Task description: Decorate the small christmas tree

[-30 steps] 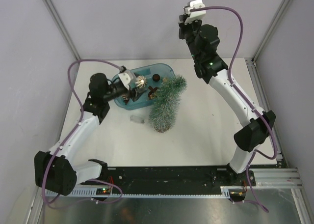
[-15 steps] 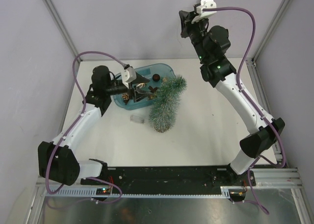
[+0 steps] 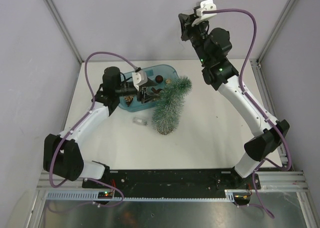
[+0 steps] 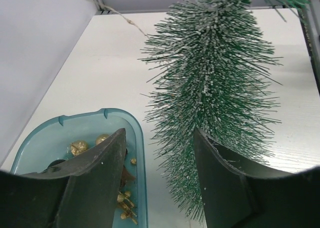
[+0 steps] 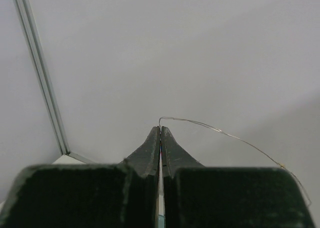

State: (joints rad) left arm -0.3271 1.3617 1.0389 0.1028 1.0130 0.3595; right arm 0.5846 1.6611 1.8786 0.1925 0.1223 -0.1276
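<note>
From above, the blue tub point(image 3: 166, 69) holds small brown and gold ornaments point(image 3: 159, 79). The small christmas tree point(image 3: 169, 108) stands upright just beside the tub. The left gripper point(image 3: 148, 93) has shifted from over the tub toward the tree, and the right gripper point(image 3: 186, 24) has risen. The left wrist view shows its jaws partly apart and empty, with gold pieces in the tub. Only the right wrist view shows its jaws pinched shut on a thin wire point(image 5: 220, 131).
</note>
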